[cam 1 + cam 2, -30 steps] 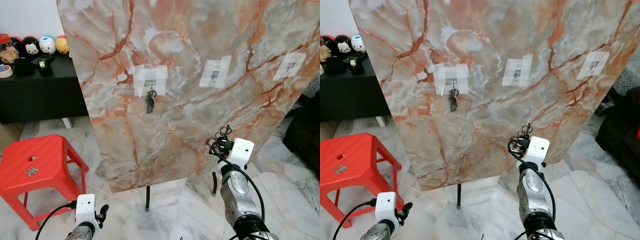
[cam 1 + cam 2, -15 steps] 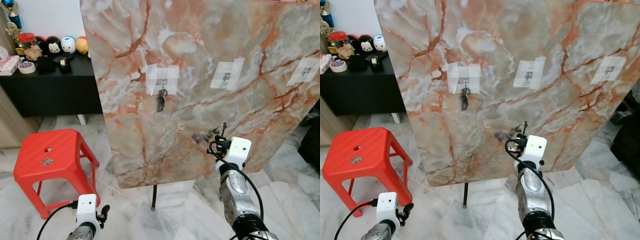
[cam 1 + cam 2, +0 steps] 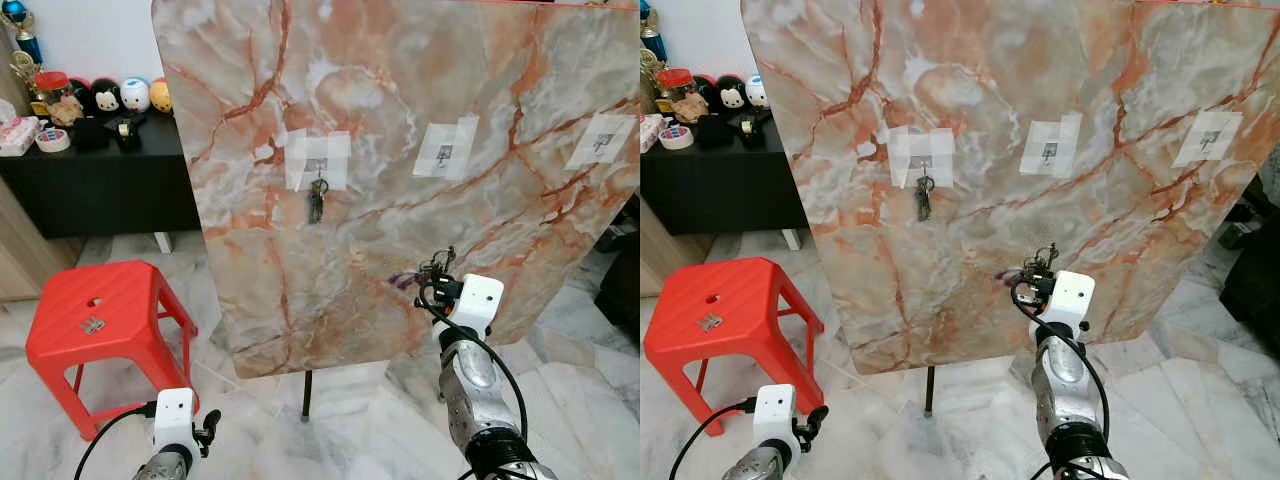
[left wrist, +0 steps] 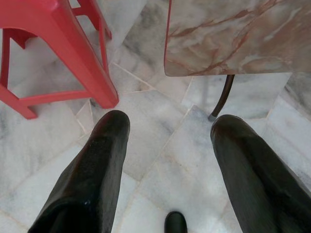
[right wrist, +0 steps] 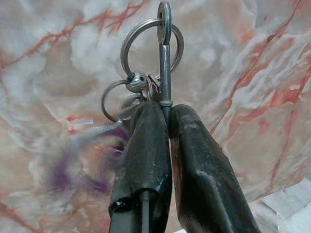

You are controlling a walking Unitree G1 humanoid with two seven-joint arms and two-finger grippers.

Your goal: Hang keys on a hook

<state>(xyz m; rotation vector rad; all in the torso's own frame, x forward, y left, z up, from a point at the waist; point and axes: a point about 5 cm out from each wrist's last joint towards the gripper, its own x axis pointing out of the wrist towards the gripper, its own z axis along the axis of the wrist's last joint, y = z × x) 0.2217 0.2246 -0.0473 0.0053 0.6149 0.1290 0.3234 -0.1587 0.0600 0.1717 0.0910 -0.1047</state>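
Observation:
A marble board (image 3: 400, 150) stands upright before me with three taped hooks. The left hook (image 3: 318, 166) carries a dark bunch of keys (image 3: 316, 202). The middle hook (image 3: 444, 153) and the right hook (image 3: 603, 141) are bare. My right gripper (image 3: 432, 272) is raised in front of the board's lower part, below the middle hook, shut on a bunch of keys (image 5: 155, 58) with its ring sticking up and a purple tag beside it. My left gripper (image 4: 167, 141) hangs low over the floor, open, with nothing between its fingers.
A red plastic stool (image 3: 105, 320) stands at the left with a small object on its seat. A black sideboard (image 3: 100, 170) with toys is at the back left. The board rests on a thin dark leg (image 3: 304, 395) above the marble floor (image 3: 590, 400).
The camera has shifted a little, so the board sits in a slightly different place in view. My right gripper holds the keys at about the same place before the board. The left arm has moved slightly.

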